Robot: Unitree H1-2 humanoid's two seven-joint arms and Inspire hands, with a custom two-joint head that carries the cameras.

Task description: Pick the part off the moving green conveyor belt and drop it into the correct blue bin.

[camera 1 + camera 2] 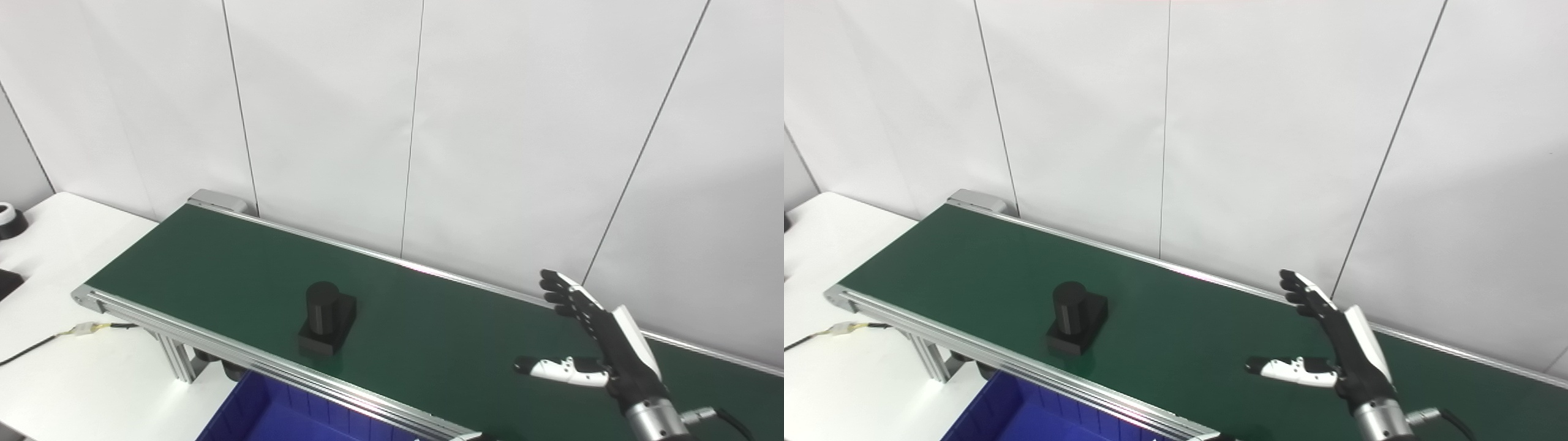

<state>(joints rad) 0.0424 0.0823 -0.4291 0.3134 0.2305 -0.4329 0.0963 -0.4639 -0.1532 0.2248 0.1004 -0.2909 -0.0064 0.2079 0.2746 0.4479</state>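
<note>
A black part, a short cylinder standing on a square base, rests on the green conveyor belt close to its near rail. My right hand hovers over the belt well to the right of the part, open, fingers stretched up and thumb pointing left toward it. It holds nothing. Just below the belt's near rail, the corner of a blue bin shows at the bottom edge. My left hand just shows at the bottom edge.
A white table lies left of the belt, with a cable and connector and dark objects at the far left edge. The belt's aluminium frame and leg stand beside the bin. A white panel wall runs behind.
</note>
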